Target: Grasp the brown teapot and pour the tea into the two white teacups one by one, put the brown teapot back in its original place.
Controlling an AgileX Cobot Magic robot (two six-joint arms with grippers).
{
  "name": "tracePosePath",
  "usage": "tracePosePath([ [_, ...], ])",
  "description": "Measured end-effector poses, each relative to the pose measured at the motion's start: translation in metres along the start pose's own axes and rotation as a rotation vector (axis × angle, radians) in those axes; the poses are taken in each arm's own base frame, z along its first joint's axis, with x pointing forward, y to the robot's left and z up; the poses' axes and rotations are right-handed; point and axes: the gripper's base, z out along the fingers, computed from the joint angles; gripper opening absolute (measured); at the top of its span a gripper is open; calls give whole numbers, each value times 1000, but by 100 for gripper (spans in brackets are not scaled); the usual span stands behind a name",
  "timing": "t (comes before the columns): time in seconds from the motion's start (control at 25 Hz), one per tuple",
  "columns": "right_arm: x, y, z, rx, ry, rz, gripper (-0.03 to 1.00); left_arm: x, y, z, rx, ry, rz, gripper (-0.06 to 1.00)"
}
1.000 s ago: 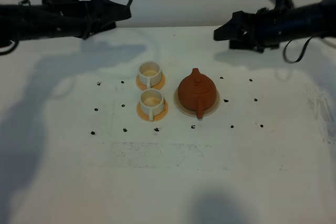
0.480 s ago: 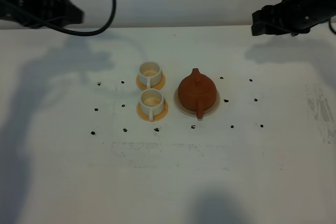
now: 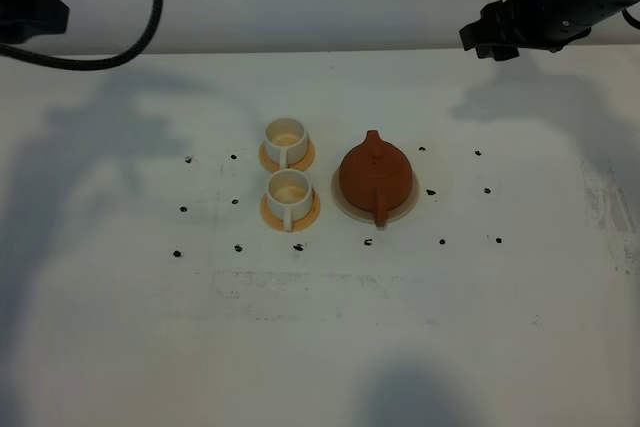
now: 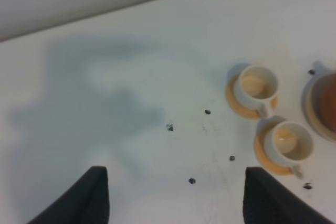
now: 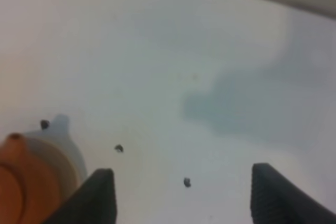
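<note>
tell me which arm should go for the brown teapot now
Right. The brown teapot sits to the right of the two white teacups, on the right gripper's side, and that gripper is open and empty. The left gripper would have to reach across the cups.

I get the brown teapot (image 4: 328, 100) clipped at the frame edge, blurred on the right wrist, left gripper (image 4: 177, 198) showing only finger ends
</note>
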Motion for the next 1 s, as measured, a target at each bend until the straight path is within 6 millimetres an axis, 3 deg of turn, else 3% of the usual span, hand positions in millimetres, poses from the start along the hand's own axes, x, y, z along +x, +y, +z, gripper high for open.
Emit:
tracePosePath([
  [0.12,-4,8,-7,-5,-27,-17,57,8,-6,-26,-11,-32,-11,53],
  [0.44,-5,11,-9,4,-25,-38,57,91,-15,-60,-132,-86,-91,53],
  [0.72,-2,12,-9,-6,-1,-35,56,155,-26,-113,-245,-168,-118,53],
  [0.84,-3,19,-8,-17,1,-48,54,179,-31,-133,-270,-186,-139,53],
  [1.0,-4,34,-8,-35,2,-82,54,212,-38,-143,-275,-156,-178,53],
])
